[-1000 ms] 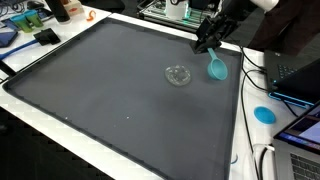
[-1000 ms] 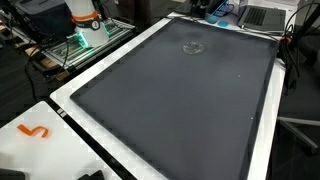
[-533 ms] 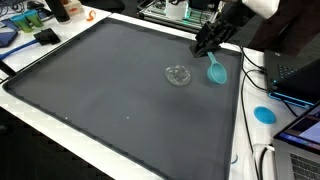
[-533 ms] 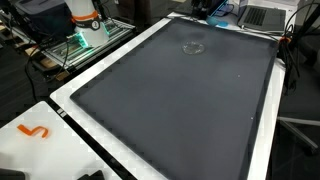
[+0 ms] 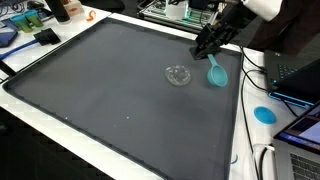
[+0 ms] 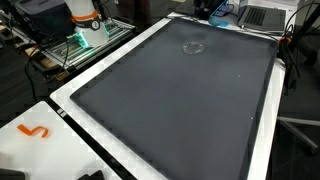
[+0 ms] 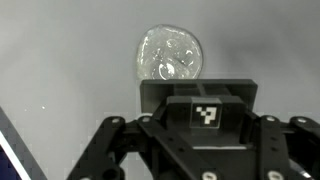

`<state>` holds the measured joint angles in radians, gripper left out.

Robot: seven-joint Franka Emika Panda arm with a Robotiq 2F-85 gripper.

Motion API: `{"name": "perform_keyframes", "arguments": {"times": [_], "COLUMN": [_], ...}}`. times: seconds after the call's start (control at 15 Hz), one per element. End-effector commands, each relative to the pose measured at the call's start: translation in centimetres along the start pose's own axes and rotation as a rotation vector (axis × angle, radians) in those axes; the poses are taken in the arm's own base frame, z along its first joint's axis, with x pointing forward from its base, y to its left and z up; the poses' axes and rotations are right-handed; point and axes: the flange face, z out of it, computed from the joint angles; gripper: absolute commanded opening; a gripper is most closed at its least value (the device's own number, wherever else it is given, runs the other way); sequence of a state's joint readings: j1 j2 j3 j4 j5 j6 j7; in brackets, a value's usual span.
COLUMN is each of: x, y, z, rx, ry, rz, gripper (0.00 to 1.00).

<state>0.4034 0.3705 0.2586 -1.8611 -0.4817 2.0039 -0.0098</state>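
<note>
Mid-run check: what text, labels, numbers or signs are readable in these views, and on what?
No words or numbers can be read anywhere.
Wrist view: a black-and-white square code marker on the black plate; a pattern only, no letters.
In an exterior view, anything on the laptop is too small to read.
No lettering shows on the teal spoon or the clear dish.
</note>
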Motion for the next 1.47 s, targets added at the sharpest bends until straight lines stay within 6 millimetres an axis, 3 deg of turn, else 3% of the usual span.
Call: {"name": "perform_keyframes", "arguments": {"times": [0.0, 0.73, 1.4], "x": [0.5, 0.8, -0.2], "y": [0.3, 2.4, 6.5], "z": [0.0, -0.6, -1.2], "rx": [-0.022, 0.003, 0.102], "ry": [-0.016, 0.013, 0.095], "rz": [0.007, 0.030, 0.071], "gripper": [0.31, 0.31, 0.31]}}
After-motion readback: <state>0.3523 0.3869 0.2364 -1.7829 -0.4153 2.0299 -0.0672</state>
